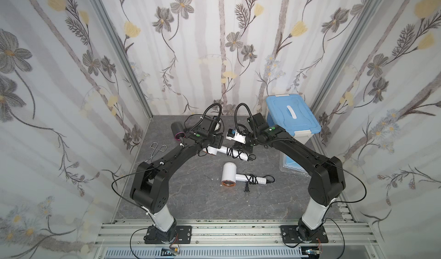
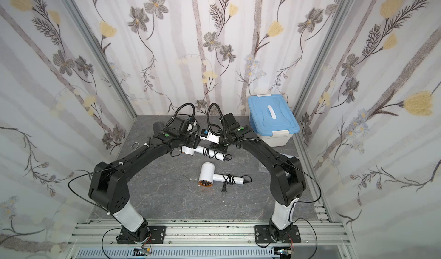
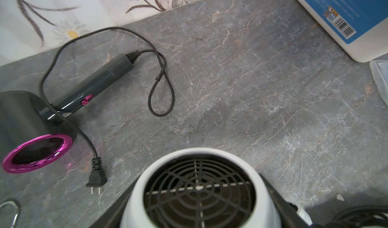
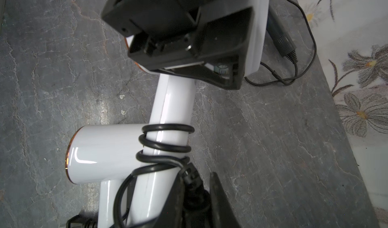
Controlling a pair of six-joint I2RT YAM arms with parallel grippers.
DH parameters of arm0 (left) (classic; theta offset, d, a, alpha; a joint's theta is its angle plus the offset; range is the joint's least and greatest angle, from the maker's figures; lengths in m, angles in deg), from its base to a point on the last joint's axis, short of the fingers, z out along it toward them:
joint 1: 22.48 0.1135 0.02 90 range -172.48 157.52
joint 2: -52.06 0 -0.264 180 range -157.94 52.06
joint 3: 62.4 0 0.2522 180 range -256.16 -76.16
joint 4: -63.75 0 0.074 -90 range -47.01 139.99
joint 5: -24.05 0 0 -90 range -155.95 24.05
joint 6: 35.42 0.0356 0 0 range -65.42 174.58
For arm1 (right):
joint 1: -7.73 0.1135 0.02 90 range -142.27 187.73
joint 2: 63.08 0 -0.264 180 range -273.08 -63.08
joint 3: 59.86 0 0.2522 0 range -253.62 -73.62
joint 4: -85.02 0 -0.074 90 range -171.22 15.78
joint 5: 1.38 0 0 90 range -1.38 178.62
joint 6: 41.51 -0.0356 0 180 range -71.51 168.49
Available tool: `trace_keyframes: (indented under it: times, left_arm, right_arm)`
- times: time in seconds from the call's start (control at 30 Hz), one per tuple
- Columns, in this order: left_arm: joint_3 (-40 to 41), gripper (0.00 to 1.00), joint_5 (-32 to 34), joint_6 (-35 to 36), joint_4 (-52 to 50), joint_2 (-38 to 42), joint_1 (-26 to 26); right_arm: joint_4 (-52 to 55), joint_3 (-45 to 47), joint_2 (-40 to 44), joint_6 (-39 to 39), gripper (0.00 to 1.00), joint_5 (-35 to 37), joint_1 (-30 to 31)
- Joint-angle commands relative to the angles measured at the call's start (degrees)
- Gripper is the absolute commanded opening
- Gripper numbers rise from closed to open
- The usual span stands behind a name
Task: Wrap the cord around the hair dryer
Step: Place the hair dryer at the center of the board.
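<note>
the aluminium rail along the front edge carries the bases of two black arms that reach over a grey marbled tabletop. the left arm and the right arm meet toward the back, near a blue-lidded storage box. between them hangs the white hair dryer, apparently lifted clear of the surface. the left gripper clamps its barrel from both sides, jaws spread just wide enough to span the round head, with the rear grille facing the wrist camera. three turns of black cord already circle the handle, snug and side by side. the right gripper, jaws narrow, pinches the cord's tail close to the handle's butt end. whether the plug itself sits inside that grip cannot be told.

the winding looks mostly done. what seems left is to take up the slack loop below the coils and secure the end.

nearer the front, a second white dryer lies on its side with its own lead bundled on the handle. its plug rests loose just beside it. at the back left a dark dryer with a magenta ring lies with its cable sprawled in an open loop and its two-pin plug bare on the stone. if that one counts, its wrap has not begun. smallest of all, metal forceps lie near the left wall.
</note>
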Motion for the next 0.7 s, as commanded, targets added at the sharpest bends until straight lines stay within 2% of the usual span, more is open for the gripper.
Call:
trace_keyframes:
  times: [0.0, 0.33, 0.67]
  left_arm:
    - [-2.3, 0.0, -8.4, 1.5, -3.4, -3.6, 0.1]
    - [-12.1, 0.0, -11.6, -1.0, -2.2, -14.9, 0.4]
    - [-25.5, 0.0, -8.5, -5.2, -16.9, -25.8, 1.2]
  right_arm:
    - [-11.1, -0.8, -2.7, 1.2, 0.0, 2.1, -1.9]
    - [-10.8, -2.0, -9.0, 0.9, 0.0, -5.0, -8.0]
    - [-4.2, -5.2, -14.0, 1.3, 0.02, 1.2, -8.9]
